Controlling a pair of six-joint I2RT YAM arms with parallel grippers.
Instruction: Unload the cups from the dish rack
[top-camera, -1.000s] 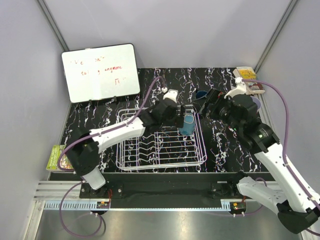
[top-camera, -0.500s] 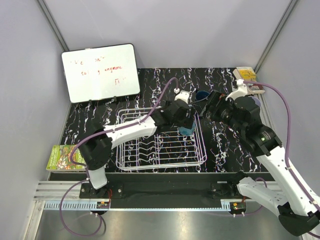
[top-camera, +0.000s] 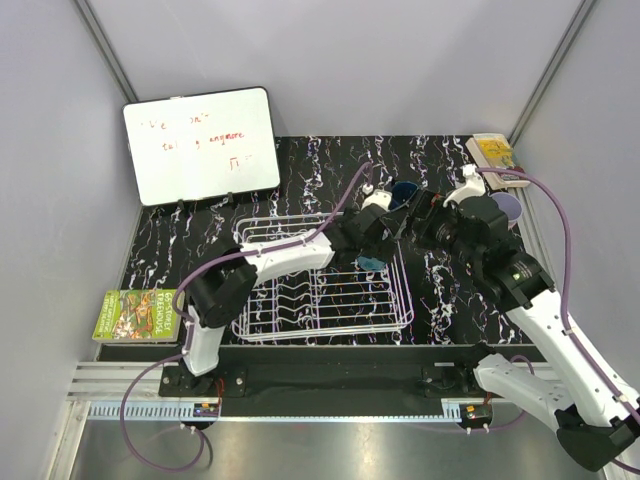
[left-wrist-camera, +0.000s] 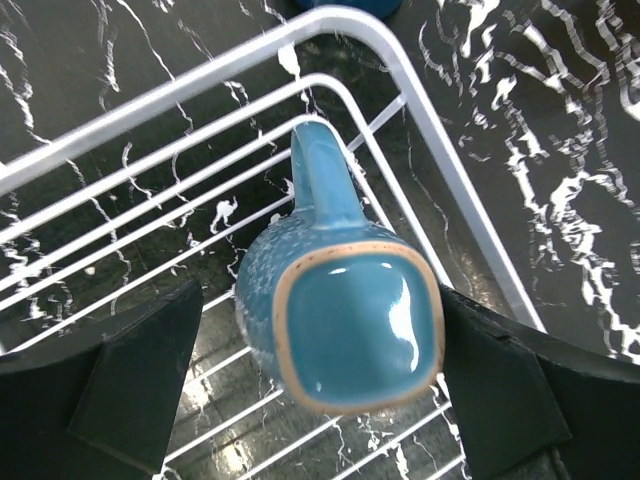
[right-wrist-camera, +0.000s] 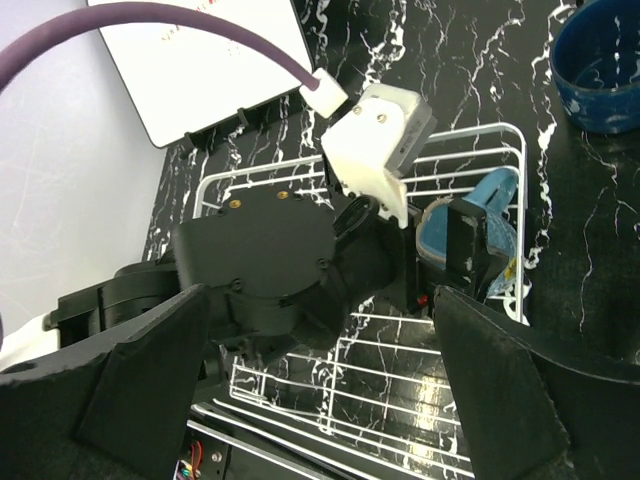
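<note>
Seen from above, the left end effector (top-camera: 377, 240) has edged a short way right over the dish rack (top-camera: 290, 326) within the last second and now hangs over the light teal cup (top-camera: 372, 263) in the rack's far right corner. The left wrist view shows its fingers (left-wrist-camera: 140, 372) spread wide on either side of the upturned cup, not yet gripping, so a grasp looks imminent. From the right wrist, the right end effector (right-wrist-camera: 320, 300) waits released and empty, and a dark blue cup (right-wrist-camera: 600, 70) already stands on the tabletop beyond the rack.

Even bright light, glare on cup (left-wrist-camera: 355, 335)
</note>
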